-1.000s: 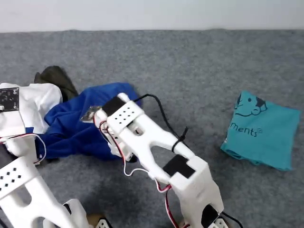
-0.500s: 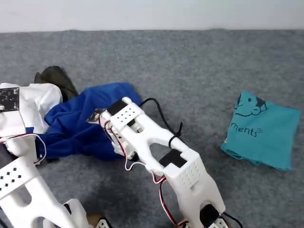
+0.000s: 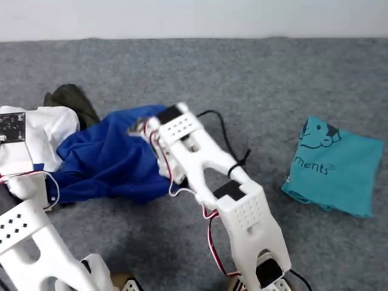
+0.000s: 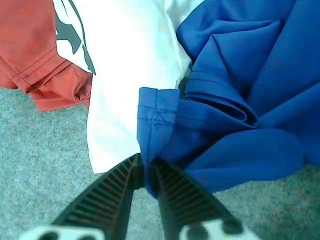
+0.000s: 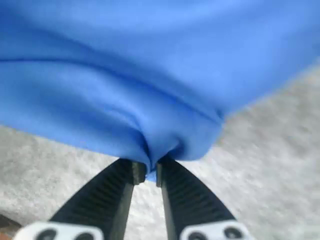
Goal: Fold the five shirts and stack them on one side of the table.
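A crumpled blue shirt [image 3: 106,160] lies left of centre on the grey carpet. My right gripper [image 5: 148,172] is shut on a fold of the blue shirt [image 5: 150,85], and its arm [image 3: 200,163] stretches from the front edge up over the shirt's right side. My left gripper [image 4: 145,172] is shut on a hemmed edge of the blue shirt [image 4: 235,110], at the shirt's left end. Beside it lie a white shirt [image 4: 130,65] and a red shirt [image 4: 35,55]. A folded teal shirt [image 3: 334,165] lies at the right.
A dark green shirt [image 3: 73,100] lies bunched behind the white shirt [image 3: 36,130] at the far left. Bare grey carpet [image 3: 254,85] stretches between the blue shirt and the teal one. A pale wall borders the far edge.
The right arm has swung away from the front and to the right, and its gripper has shut on the blue shirt. The left arm has stayed put.
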You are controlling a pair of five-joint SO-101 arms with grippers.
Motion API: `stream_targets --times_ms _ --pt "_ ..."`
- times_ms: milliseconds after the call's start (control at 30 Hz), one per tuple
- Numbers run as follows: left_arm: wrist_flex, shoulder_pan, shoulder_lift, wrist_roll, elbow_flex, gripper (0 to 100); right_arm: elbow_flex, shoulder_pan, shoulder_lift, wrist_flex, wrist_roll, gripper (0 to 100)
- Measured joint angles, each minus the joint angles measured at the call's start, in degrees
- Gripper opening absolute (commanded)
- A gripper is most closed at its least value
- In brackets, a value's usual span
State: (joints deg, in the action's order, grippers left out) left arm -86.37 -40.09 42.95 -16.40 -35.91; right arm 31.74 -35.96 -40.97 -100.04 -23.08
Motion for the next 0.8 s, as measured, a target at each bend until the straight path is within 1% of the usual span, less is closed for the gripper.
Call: stream_targets --times_ms 133,300,367,467,567,700,800 --pt "-2.81 0.0 0.0 0.18 2.73 0 4.4 3.34 2.9 -0.44 -1.41 1.1" --pt "-4.13 0.53 0.0 0.26 9.41 0 4.92 6.15 14.33 -0.44 -3.43 1.1" --pt "-4.22 2.64 0.0 0.26 11.69 0 4.92 7.47 19.96 -0.44 -3.87 1.1" --pt "-4.22 8.44 0.0 0.26 15.74 0 6.33 9.41 27.6 -0.44 -5.36 1.1" --pt "-4.22 15.91 0.0 0.26 20.13 0 10.46 11.25 34.11 -0.44 -6.77 1.1" --pt "-1.67 25.49 0.09 0.26 24.44 0 16.62 14.42 39.38 -0.44 -8.97 1.2" --pt "0.18 30.51 0.09 0.26 27.52 0 22.42 16.79 41.32 -0.44 -9.93 1.2"
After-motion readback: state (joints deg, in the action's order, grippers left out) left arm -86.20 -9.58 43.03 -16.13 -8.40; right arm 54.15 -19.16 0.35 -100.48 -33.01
